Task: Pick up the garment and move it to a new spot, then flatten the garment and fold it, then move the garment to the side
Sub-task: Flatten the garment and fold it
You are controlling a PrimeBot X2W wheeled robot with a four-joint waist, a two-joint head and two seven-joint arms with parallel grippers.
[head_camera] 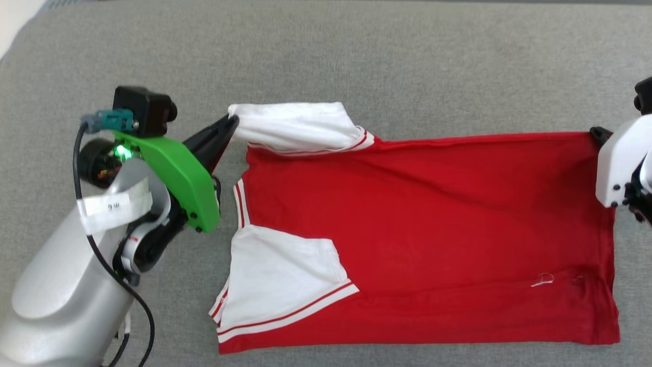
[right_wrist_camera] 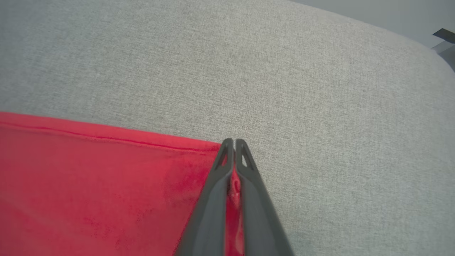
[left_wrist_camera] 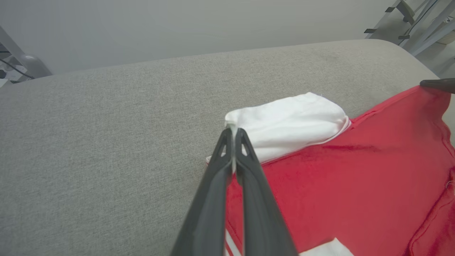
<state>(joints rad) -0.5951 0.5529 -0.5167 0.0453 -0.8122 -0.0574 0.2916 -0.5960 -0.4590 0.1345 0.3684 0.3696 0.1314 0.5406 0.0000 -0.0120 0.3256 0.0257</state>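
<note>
Left end effector [left_wrist_camera: 233, 131], red garment [head_camera: 433, 229], white sleeves [head_camera: 280, 270]

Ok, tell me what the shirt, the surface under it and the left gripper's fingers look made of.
The shirt: soft knit cloth, likely cotton jersey, matte; it drapes and creases.
The surface: grey woven upholstery fabric, matte, with a fine flecked weave.
The left gripper's fingers: probably dark moulded plastic, smooth with a slight sheen and cut-out tips.
</note>
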